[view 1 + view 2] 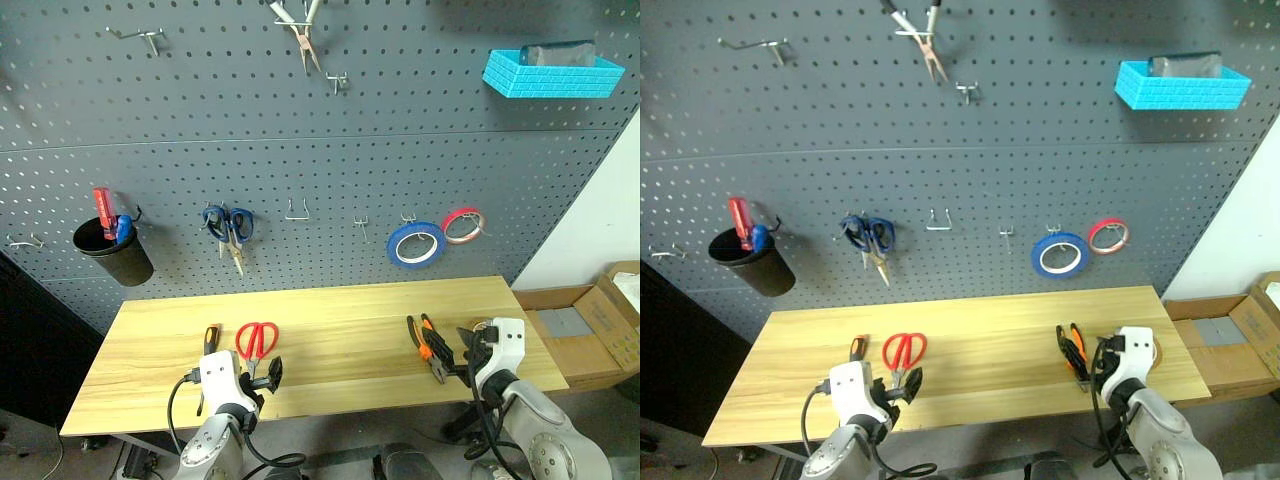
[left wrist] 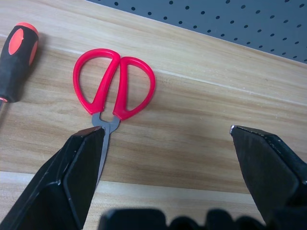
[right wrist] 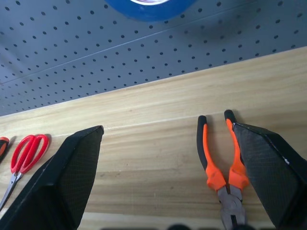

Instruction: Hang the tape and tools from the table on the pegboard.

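Note:
On the light wooden table (image 1: pixel 330 310) lie a black-and-orange screwdriver (image 1: pixel 211 340), red-handled scissors (image 1: pixel 256 340) and orange-and-black pliers (image 1: pixel 430 348). My left gripper (image 2: pixel 164 130) hovers open just short of the scissors (image 2: pixel 115 86), whose blade tips run beneath one finger. My right gripper (image 3: pixel 168 127) is open too, over the table's near edge, with the pliers (image 3: pixel 218 158) lying beside one of its fingers. The dark grey pegboard (image 1: pixel 300 150) rises behind the table. The tape is in plain view.
The pegboard carries bare hooks (image 1: pixel 297 212), blue scissors (image 1: pixel 230 228), a blue tape ring (image 1: pixel 415 243), a red tape ring (image 1: pixel 463 225), a black cup (image 1: pixel 112 250), a cyan basket (image 1: pixel 552 72) and slim pliers (image 1: pixel 305 35). A cardboard box (image 1: pixel 600 330) sits right of the table.

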